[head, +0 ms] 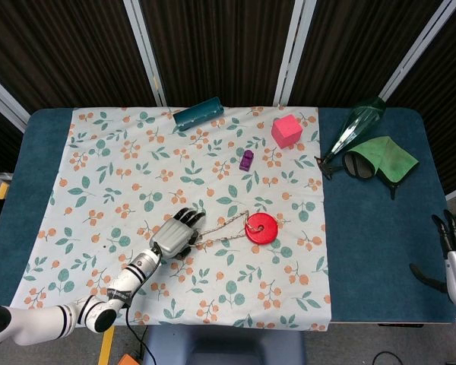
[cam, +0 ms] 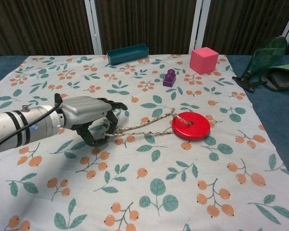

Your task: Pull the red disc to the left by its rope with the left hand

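Observation:
The red disc (head: 261, 228) (cam: 191, 126) lies flat on the floral cloth, right of centre. Its braided rope (head: 226, 230) (cam: 144, 126) runs left from the disc's hole in two nearly taut strands. My left hand (head: 175, 235) (cam: 88, 117) holds the rope's left end, fingers curled around it just above the cloth. My right hand (head: 455, 255) hangs off the table's right edge in the head view, fingers apart, holding nothing.
A purple toy block (head: 247, 159) (cam: 169, 78), a pink cube (head: 286, 131) (cam: 204, 60) and a teal cylinder (head: 198, 114) (cam: 127, 53) sit at the back of the cloth. A green bottle (head: 354, 128), dark glasses and a green cloth (head: 386, 158) lie on the blue mat at right.

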{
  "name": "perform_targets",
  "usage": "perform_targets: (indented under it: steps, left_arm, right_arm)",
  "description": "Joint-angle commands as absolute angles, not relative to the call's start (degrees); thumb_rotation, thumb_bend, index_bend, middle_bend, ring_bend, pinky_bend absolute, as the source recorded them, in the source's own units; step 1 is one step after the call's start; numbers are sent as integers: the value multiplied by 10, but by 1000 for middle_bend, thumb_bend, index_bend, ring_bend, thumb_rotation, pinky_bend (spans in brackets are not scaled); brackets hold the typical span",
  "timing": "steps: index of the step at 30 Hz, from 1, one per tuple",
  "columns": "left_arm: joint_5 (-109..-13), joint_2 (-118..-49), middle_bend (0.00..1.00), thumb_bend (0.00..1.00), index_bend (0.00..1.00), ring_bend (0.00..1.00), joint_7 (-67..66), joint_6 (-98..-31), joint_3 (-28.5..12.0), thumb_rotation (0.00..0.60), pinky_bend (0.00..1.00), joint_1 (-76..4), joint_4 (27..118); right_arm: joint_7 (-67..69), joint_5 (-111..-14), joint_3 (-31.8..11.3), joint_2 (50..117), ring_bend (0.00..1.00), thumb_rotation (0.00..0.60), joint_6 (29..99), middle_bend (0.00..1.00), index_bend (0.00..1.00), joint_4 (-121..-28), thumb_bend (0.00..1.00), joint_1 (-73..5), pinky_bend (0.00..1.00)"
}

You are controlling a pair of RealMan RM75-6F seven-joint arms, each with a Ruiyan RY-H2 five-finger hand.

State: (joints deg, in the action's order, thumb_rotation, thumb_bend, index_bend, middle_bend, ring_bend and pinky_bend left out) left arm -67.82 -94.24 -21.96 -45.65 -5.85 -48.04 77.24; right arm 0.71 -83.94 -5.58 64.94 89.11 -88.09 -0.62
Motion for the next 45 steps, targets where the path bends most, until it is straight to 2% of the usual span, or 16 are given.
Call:
perform_targets:
  steps: [1, 3, 6, 11, 15, 18, 26, 36, 45]
  left_arm:
    - [-679, -934, 0, 616, 766, 0, -217, -480, -61, 600, 41, -470, 781]
    - [-681, -921, 0, 682, 814, 0, -212, -499, -60, 600, 48, -458, 791]
    - [-696, -895, 2, 727, 849, 0, -209, -545, -55, 600, 58, -433, 796]
    - [-705, -838, 32, 735, 852, 0, -181, -627, -47, 600, 79, -373, 784]
    - [-705, -826, 61, 741, 853, 0, -166, -651, -46, 600, 103, -353, 772]
    - [-628, -779, 86, 749, 858, 0, -130, -701, -57, 600, 121, -272, 700]
    - [-607, -726, 104, 760, 868, 0, -78, -720, -67, 600, 141, -209, 650]
    - [-626, -714, 107, 766, 870, 0, -80, -723, -76, 600, 141, -194, 672]
    - [-731, -742, 156, 763, 870, 0, -66, -776, -107, 600, 160, -246, 722]
  right_arm:
    - [7, -840, -56, 649, 0, 600, 891, 0, 0, -882, 302, -7, 0]
    - [6, -841, -57, 647, 0, 600, 891, 0, 0, -883, 302, -7, 0]
    - [4, -841, -58, 645, 0, 600, 891, 0, 0, -886, 302, -8, 0]
    - [0, -841, -57, 647, 0, 600, 885, 0, 0, -888, 302, -11, 0]
    - [-1, -842, -57, 648, 0, 600, 883, 0, 0, -888, 302, -13, 0]
    - [-7, -846, -54, 653, 0, 600, 873, 0, 0, -885, 302, -20, 0]
    - [-31, -850, -59, 657, 0, 600, 876, 0, 0, -887, 302, -27, 0]
    - [-29, -851, -55, 662, 0, 600, 875, 0, 0, -882, 302, -27, 0]
    - [-21, -847, -54, 663, 0, 600, 875, 0, 0, -882, 302, -25, 0]
